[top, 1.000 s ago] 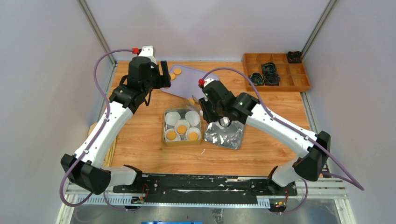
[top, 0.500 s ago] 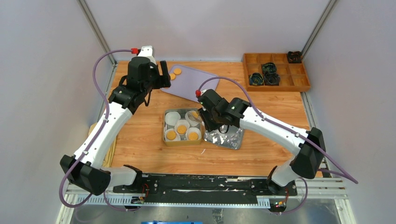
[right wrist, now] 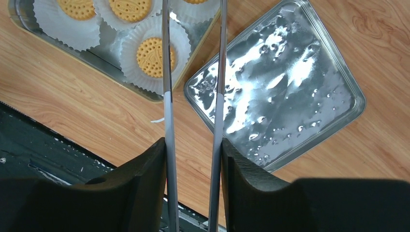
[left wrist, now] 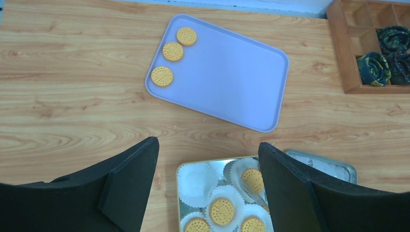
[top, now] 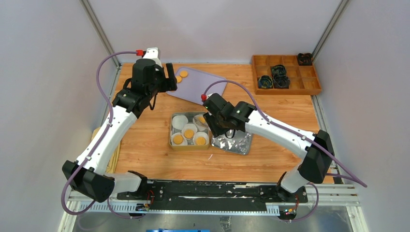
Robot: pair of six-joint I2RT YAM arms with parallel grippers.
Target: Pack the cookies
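Note:
Three cookies lie on the purple tray at its far left corner. A gold tin holds white paper cups. Several cups have a cookie in them; one cup is empty. My right gripper holds metal tongs, and the tongs reach over the tin's far right cup, where a cookie lies. A tong tip is in view at that cookie. My left gripper is open and empty, high above the table at the tray's left end.
The tin's silver lid lies upside down just right of the tin. A wooden compartment box with dark coiled items stands at the back right. A tan flat object lies at the table's left edge.
My right arm has come down from the tray's near edge to the tin, carrying a cookie in the tongs to the far right cup. The left arm has not moved.

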